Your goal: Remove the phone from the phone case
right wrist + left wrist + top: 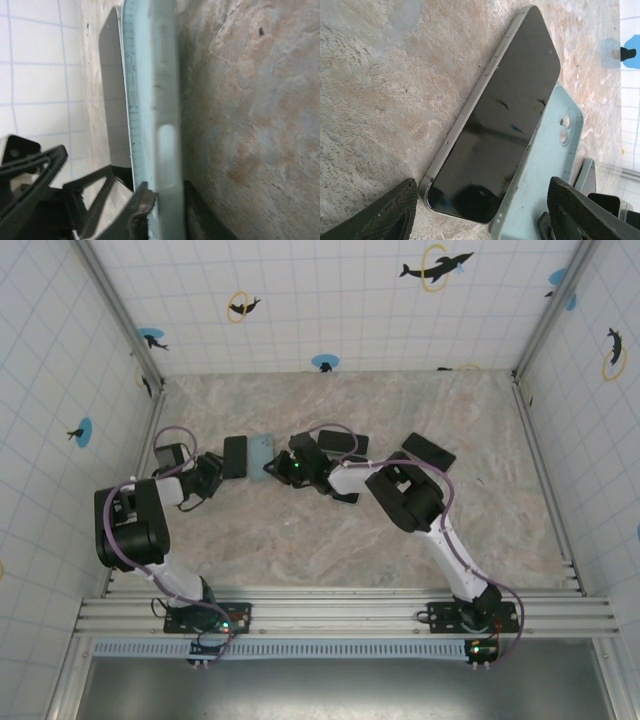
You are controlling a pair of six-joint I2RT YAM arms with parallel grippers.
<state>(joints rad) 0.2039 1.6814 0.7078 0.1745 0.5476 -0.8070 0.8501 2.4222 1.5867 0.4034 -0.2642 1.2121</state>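
**The phone (495,135) lies dead ahead of the left claw (482,220)**

The left claw gapes empty astride the phone's end on the worktop (380,100). The long axis runs away, slanting right. The right claw (170,215) narrowly flanks the adjoining phone case (150,100); grip unclear.

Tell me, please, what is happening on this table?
Two robot arms are at work. The black phone already lies out of the light blue case, beside it on the table. The left end effector hovers open over the phone; the right end effector has the case's edge between its fingers.
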